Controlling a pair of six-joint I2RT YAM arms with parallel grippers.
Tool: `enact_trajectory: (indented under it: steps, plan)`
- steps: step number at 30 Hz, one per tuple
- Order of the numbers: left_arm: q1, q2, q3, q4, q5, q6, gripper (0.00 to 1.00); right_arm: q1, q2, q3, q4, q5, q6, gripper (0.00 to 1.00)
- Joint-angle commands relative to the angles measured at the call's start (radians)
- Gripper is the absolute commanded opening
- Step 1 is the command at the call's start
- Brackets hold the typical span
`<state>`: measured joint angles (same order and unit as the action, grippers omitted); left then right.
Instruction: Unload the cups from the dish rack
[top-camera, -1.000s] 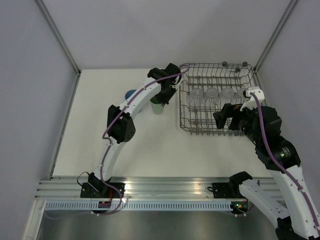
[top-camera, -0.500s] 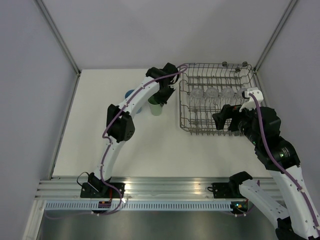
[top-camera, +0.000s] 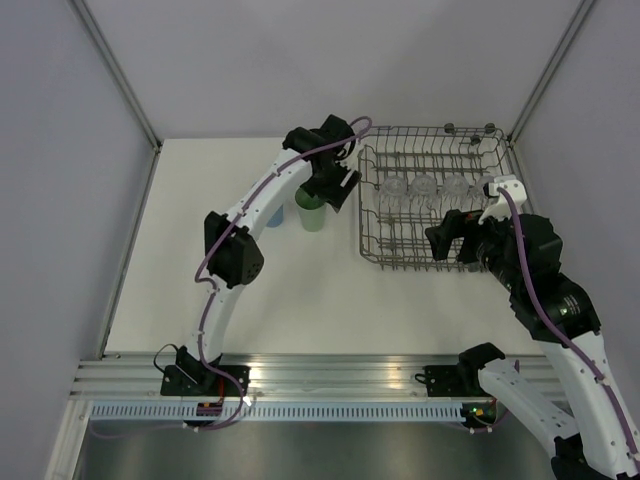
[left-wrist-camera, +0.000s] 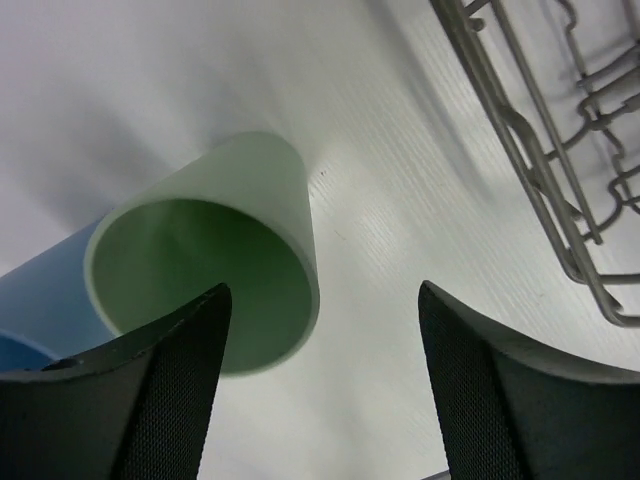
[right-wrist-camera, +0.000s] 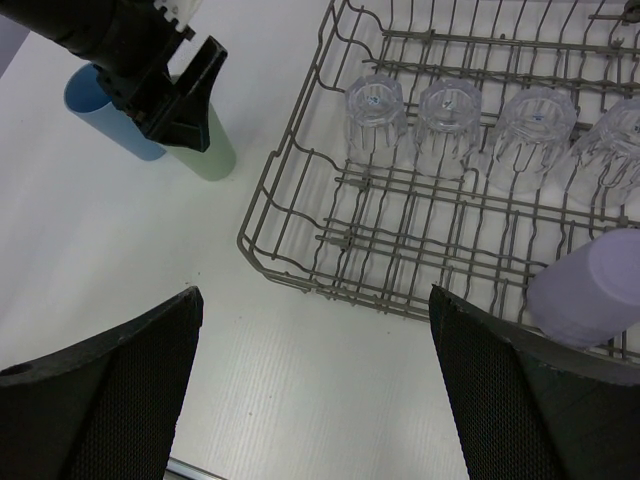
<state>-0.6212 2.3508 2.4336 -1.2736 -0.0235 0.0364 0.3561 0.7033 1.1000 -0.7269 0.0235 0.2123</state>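
Left pincer (left-wrist-camera: 322, 300) spread wide, holding nothing, above pale green tumbler (left-wrist-camera: 250, 190) left of dish rack (right-wrist-camera: 420, 235). Right pincer (right-wrist-camera: 312, 300) likewise parted, empty.

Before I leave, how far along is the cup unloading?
Two done: the blue cup and pale green cup stand on the table beside the dish rack. Nothing held: left gripper open over the green cup, right gripper open by the rack. Left: four clear glasses and the lavender cup in the rack.
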Motion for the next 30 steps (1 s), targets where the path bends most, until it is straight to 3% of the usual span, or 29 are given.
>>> enact_trajectory:
  steps: [1, 4, 5, 9, 13, 17, 26, 30]
  plan:
    - [0.000, -0.160, 0.048, 0.031, 0.051, -0.023, 0.83, -0.002, 0.007, 0.011, 0.011, 0.018, -0.011, 0.98]
    - [0.000, -0.223, 0.022, 0.063, 0.051, -0.058, 0.92, 0.000, 0.033, 0.009, 0.017, 0.094, -0.001, 0.98]
    - [0.001, -0.240, 0.009, 0.077, 0.045, -0.072, 0.99, -0.002, 0.044, 0.009, 0.015, 0.137, 0.028, 0.98]
    - [0.006, -0.382, -0.109, 0.164, 0.028, -0.187, 1.00, -0.002, 0.126, 0.032, -0.002, 0.349, 0.074, 0.98]
    - [0.006, -0.549, -0.253, 0.233, -0.189, -0.302, 1.00, -0.008, 0.235, 0.040, -0.006, 0.564, 0.102, 0.98]
    - [0.008, -0.750, -0.454, 0.256, -0.403, -0.394, 1.00, -0.078, 0.308, 0.061, 0.014, 0.538, 0.101, 0.98]
    - [0.031, -1.178, -0.950, 0.279, -0.572, -0.446, 1.00, -0.242, 0.354, 0.035, 0.116, 0.495, 0.015, 0.98]
    - [0.035, -1.320, -1.154, 0.325, -0.578, -0.443, 1.00, -0.322, 0.418, 0.038, 0.121, 0.368, 0.022, 0.98]
